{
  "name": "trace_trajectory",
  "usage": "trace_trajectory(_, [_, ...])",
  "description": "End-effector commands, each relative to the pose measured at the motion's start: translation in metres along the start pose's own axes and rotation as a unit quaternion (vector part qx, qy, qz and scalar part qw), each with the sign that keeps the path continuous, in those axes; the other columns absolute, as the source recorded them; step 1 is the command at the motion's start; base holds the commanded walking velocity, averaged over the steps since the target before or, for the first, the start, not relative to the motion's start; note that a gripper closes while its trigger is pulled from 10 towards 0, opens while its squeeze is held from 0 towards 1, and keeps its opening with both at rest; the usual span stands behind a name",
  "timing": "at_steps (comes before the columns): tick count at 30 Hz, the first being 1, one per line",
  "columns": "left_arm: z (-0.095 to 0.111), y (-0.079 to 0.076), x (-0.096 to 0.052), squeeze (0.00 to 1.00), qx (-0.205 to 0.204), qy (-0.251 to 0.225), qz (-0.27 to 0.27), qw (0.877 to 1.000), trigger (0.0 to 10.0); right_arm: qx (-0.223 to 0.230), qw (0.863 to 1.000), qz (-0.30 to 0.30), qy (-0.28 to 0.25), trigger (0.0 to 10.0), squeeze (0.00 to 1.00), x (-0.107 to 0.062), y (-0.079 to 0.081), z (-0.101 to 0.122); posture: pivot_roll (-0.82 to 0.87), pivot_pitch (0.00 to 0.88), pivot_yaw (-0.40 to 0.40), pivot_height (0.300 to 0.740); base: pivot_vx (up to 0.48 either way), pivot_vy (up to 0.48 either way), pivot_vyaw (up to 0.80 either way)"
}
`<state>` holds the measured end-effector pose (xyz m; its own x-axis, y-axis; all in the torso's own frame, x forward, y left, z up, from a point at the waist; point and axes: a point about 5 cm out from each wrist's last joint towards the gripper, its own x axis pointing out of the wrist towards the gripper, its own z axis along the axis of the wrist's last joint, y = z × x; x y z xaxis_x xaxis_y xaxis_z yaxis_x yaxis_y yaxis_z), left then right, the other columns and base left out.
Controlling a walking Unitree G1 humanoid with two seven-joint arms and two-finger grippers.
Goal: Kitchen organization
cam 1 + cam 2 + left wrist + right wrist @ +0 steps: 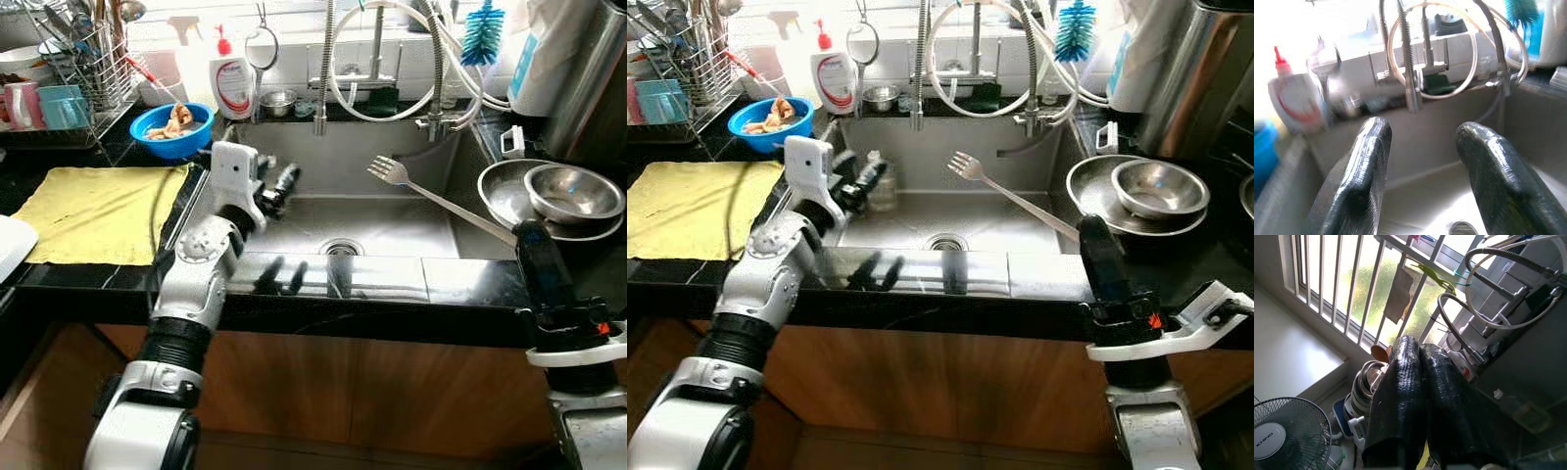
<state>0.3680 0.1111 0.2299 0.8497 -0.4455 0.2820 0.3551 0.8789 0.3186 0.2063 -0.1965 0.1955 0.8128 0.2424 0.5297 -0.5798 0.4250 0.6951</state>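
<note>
My right gripper (pixel 529 238) is shut on the handle end of a steel fork (pixel 431 198). The fork slants up and away over the steel sink (pixel 392 227), tines toward the back wall. In the right wrist view the two fingers (pixel 1415 396) press flat together. My left gripper (pixel 281 186) hangs over the sink's left side, open with nothing between its fingers (pixel 1361 181). A clear plastic bottle (pixel 880 186) stands in the sink just beyond the left gripper.
A steel bowl (pixel 573 191) rests on a steel plate (pixel 498 191) right of the sink. On the left counter lie a yellow cloth (pixel 98 211), a blue bowl (pixel 171 127) and a dish rack (pixel 69 69). Behind the sink stand the hose faucet (pixel 323 69) and a soap bottle (pixel 232 83).
</note>
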Motion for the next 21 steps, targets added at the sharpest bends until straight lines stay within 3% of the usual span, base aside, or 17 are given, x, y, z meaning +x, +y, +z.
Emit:
trace_trajectory(1, [0.001, -0.007, -0.001, 0.00, 0.086, -0.015, -0.026, 0.996, 10.0, -0.007, 1.000, 0.001, 0.001, 10.0, 0.00, 0.002, 0.002, 0.001, -0.03, 0.000, 0.056, 0.740, 0.000, 0.000, 0.00])
trace_trajectory(3, [0.000, -0.009, -0.001, 0.00, 0.119, -0.022, -0.031, 0.992, 10.0, -0.007, 1.000, 0.001, 0.001, 10.0, 0.00, 0.002, 0.002, 0.001, -0.02, 0.000, 0.055, 0.740, 0.000, 0.000, 0.00])
trace_trajectory(4, [0.000, -0.017, -0.002, 0.00, 0.199, -0.043, -0.062, 0.977, 10.0, -0.004, 1.000, 0.001, 0.000, 10.0, 0.00, 0.003, 0.002, 0.001, -0.02, 0.000, 0.054, 0.740, 0.000, 0.000, 0.00])
trace_trajectory(6, [-0.003, -0.027, -0.006, 0.00, 0.272, -0.066, -0.103, 0.955, 10.0, 0.000, 1.000, -0.002, -0.002, 10.0, 0.00, 0.004, 0.001, 0.000, -0.02, 0.000, 0.054, 0.740, 0.000, 0.000, 0.00])
trace_trajectory(8, [-0.003, -0.032, -0.010, 0.00, 0.301, -0.083, -0.124, 0.942, 10.0, 0.006, 1.000, -0.008, -0.003, 10.0, 0.00, 0.005, -0.001, 0.000, -0.02, 0.000, 0.056, 0.740, 0.000, 0.000, 0.00])
trace_trajectory(9, [-0.003, -0.032, -0.010, 0.00, 0.301, -0.083, -0.124, 0.942, 10.0, 0.006, 1.000, -0.008, -0.003, 10.0, 0.00, 0.005, -0.001, 0.000, -0.02, 0.000, 0.056, 0.740, 0.000, 0.000, 0.00])
trace_trajectory(10, [-0.004, -0.039, -0.013, 0.00, 0.342, -0.103, -0.145, 0.923, 10.0, 0.013, 1.000, -0.008, -0.006, 10.0, 0.00, 0.006, -0.002, -0.001, -0.02, 0.000, 0.055, 0.740, 0.000, 0.000, 0.00])
trace_trajectory(11, [-0.005, -0.042, -0.014, 0.00, 0.360, -0.113, -0.154, 0.913, 10.0, 0.015, 1.000, -0.008, -0.007, 10.0, 0.00, 0.007, -0.002, -0.001, -0.02, 0.000, 0.054, 0.740, 0.000, 0.000, 0.00])
trace_trajectory(15, [-0.005, -0.052, -0.015, 0.00, 0.405, -0.147, -0.156, 0.889, 10.0, 0.026, 1.000, -0.013, 0.000, 10.0, 0.00, 0.009, -0.001, -0.007, -0.02, 0.000, 0.049, 0.740, 0.000, 0.000, 0.00])
trace_trajectory(21, [0.006, -0.063, -0.012, 0.00, 0.419, -0.194, -0.136, 0.876, 10.0, 0.051, 0.998, -0.025, 0.010, 10.0, 0.00, 0.009, -0.004, -0.016, -0.02, 0.000, 0.050, 0.740, 0.000, 0.000, 0.00])
